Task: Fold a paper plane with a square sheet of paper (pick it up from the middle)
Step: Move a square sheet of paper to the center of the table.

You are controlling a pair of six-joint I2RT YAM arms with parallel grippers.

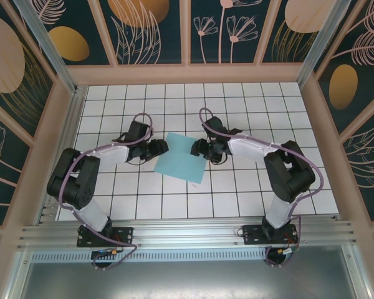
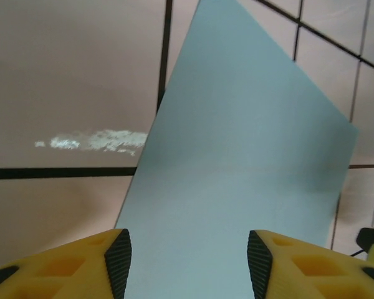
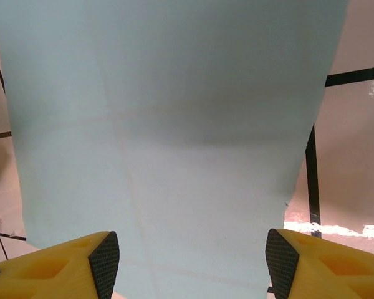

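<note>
Left tool (image 1: 164, 147) and right tool (image 1: 196, 148), both released, flank the square sheet of paper (image 1: 182, 159).

The square sheet of paper (image 1: 182, 165) is seen as matt and smooth. The worktop (image 1: 237, 99) is tiled in glossy white. Fingers (image 2: 62, 269) are moulded in yellow plastic.

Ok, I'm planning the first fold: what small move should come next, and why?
The square sheet of paper lies unfolded between the open left gripper and right gripper, one at each side; probably close both on its opposite edges next.
</note>
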